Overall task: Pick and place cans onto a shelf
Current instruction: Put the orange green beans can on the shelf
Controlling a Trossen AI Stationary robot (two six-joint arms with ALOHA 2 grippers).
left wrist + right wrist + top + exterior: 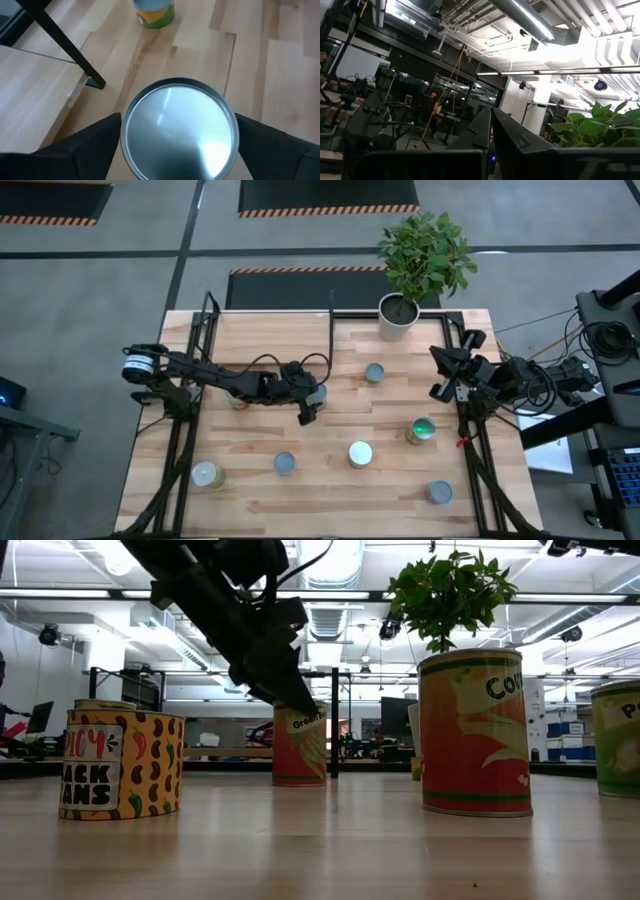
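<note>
A can with a silvery top [179, 131] stands upright on the wooden table near its middle. My left gripper [177, 150] is open and slants down over it, one dark finger on each side of its wall. The low view shows this red-and-green can [300, 747] with the fingers [283, 690] at its top rim. The shelf [265, 340], a light-wood panel with black posts, lies at the table's far left. My right gripper [490, 132] is shut and raised at the table's right edge, pointing up into the room. My left gripper's two fingers [100, 140] stand close beside the can's wall [125, 145], coming slanting down from the table's left side. I cannot tell whether they touch it. The can stands upright on the table.
Several other cans stand about the table: [374, 372], [421, 429], [371, 483], [305, 462], [196, 505], [458, 483]. A white plant pot [398, 318] is at the far edge. A black shelf post [60, 40] stands near the left gripper.
</note>
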